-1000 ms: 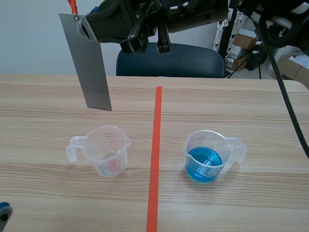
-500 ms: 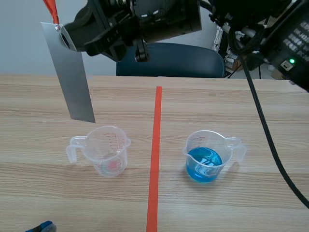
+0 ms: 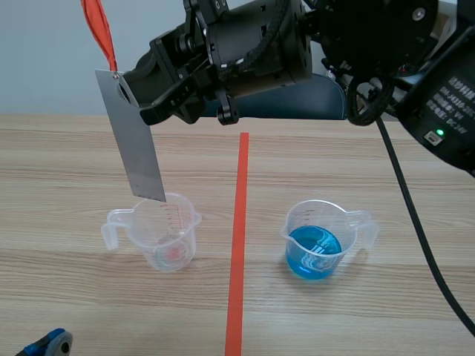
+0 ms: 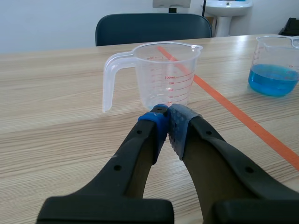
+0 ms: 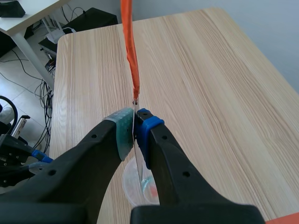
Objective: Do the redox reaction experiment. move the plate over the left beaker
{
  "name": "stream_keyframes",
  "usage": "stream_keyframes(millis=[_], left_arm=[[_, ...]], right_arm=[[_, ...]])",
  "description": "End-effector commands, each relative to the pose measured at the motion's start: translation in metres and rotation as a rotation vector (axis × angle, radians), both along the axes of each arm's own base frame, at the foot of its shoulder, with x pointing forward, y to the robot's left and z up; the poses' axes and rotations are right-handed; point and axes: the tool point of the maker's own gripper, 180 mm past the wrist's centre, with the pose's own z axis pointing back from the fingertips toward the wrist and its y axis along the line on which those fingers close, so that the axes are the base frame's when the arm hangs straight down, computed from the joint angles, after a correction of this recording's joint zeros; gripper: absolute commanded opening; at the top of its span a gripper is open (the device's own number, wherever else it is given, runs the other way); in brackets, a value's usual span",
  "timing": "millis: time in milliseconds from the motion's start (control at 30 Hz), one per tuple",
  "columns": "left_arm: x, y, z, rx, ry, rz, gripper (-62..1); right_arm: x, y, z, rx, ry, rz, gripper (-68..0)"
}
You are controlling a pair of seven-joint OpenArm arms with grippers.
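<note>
Above the counter (image 3: 74, 156), the right tool (image 3: 130, 89), on its raised arm reaching across, is clenched on the grey plate (image 3: 137, 148). The plate's lower edge hangs at the left beaker (image 3: 167, 230) rim. The beaker's red scale shows 300 ml, and the left tool (image 4: 167, 116), low just before it, is clenched on nothing.

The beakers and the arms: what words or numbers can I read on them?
"300 ml": top of the red scale on the left beaker; the numbers below are too small.
"DC:24V": white print on the right arm; the line above is blurred.
Beaker of blue liquid: nothing readable.
</note>
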Motion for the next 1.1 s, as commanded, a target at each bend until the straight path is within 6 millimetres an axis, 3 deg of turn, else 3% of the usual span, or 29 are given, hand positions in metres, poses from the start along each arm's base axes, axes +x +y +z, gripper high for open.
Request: stream_keyframes(millis=[0,67,233,333,1067], left_arm=[[0.005,0.002,0.008,0.004,-0.039,-0.006,-55.4],[0.006,0.003,0.011,-0.001,-0.054,-0.006,-45.7],[0.003,0.003,0.026,-0.042,-0.128,-0.009,-13.2],[0.001,0.005,0.035,-0.075,-0.172,-0.007,-4.2],[0.001,0.006,0.034,-0.074,-0.165,-0.004,-2.2]], right_arm=[[0.008,-0.002,0.014,0.013,-0.052,-0.012,-66.9],[0.01,-0.002,0.018,0.029,-0.081,-0.02,-66.9],[0.012,0.0,0.027,0.06,-0.107,-0.022,-66.9],[0.011,0.002,0.028,0.064,-0.107,-0.019,-66.9],[0.005,0.009,0.028,0.074,-0.076,0.001,-66.9]])
